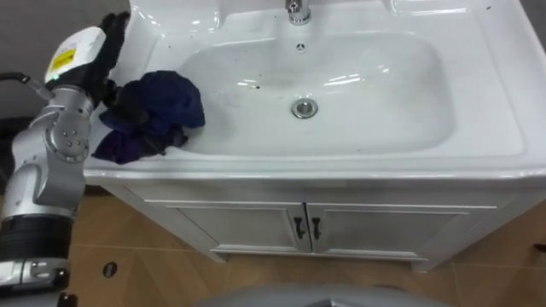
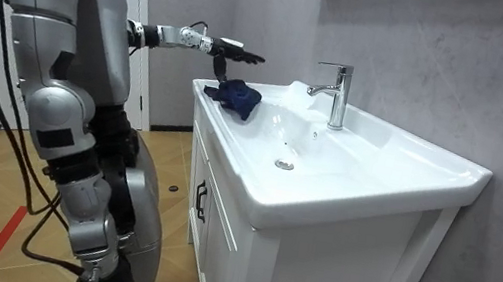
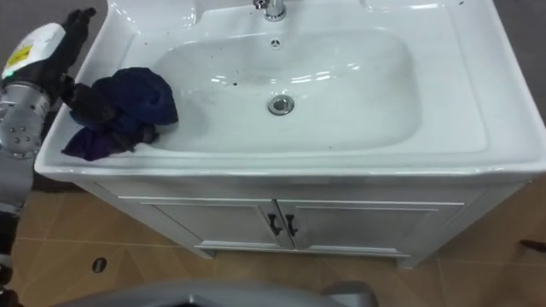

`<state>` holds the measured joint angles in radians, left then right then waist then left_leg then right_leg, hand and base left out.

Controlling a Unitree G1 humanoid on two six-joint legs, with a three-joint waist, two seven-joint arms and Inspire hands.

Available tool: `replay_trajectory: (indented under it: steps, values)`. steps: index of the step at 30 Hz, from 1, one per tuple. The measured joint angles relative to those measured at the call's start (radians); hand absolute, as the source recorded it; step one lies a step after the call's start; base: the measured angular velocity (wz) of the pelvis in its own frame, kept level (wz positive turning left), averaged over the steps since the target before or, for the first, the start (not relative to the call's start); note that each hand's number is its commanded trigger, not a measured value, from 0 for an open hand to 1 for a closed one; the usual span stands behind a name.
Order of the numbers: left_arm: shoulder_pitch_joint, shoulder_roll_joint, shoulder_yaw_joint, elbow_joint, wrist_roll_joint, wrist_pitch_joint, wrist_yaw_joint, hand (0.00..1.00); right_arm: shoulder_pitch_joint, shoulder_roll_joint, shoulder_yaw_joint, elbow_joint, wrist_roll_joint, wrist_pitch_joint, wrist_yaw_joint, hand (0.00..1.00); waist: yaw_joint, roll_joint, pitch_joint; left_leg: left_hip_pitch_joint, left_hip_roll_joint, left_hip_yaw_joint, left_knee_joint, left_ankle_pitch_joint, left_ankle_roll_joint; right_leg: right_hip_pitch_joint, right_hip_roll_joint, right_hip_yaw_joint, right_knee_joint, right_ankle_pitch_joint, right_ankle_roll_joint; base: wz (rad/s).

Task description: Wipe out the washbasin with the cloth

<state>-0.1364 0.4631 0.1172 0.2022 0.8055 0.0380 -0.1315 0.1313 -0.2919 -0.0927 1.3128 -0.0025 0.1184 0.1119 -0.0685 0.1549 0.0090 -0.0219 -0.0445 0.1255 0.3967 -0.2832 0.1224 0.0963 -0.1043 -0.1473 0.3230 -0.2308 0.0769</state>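
A crumpled dark blue cloth (image 1: 153, 111) lies on the left rim of the white basin (image 1: 384, 128), partly hanging into the bowl. My left hand (image 1: 108, 41) hovers over the rim just left of the cloth. Its dark fingers are stretched out straight and the hand is open. In the room view the left hand (image 2: 232, 52) reaches out a little above the cloth (image 2: 238, 96) without closing on it. The bowl shows small dark specks near the drain (image 1: 304, 108).
A chrome faucet (image 1: 297, 10) stands at the back middle of the basin. Below is a white cabinet with two doors and dark handles (image 1: 305, 228). I stand on a wooden floor (image 1: 128, 256) in front of the cabinet. A grey wall (image 2: 446, 61) backs the basin.
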Motion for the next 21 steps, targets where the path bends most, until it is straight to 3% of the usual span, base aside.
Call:
replay_trajectory:
  steps: [2,8,21]
  values:
    - [0.001,0.000,0.000,0.000,0.042,-0.001,0.033,0.00,0.000,-0.002,-0.001,0.002,-0.001,-0.010,0.000,0.00,0.000,0.007,0.0042,-0.001,-0.001,-0.001,-0.003,0.001,-0.001,0.002,0.000,-0.002,-0.008,0.000,0.000,0.00]
    - [0.004,0.000,0.000,0.000,0.060,-0.012,0.089,0.00,-0.001,-0.007,-0.010,0.003,-0.002,-0.021,0.000,0.00,0.000,0.007,0.0040,0.001,-0.001,-0.001,-0.019,0.005,-0.007,0.001,0.001,-0.006,-0.018,0.000,0.000,0.00]
    - [0.024,0.000,0.000,-0.006,0.062,-0.024,0.104,0.00,-0.004,-0.010,-0.022,0.006,-0.003,-0.043,0.001,0.00,-0.001,0.006,0.0022,0.015,-0.004,-0.001,-0.037,0.005,-0.008,0.023,0.002,-0.006,-0.052,0.001,0.000,0.00]
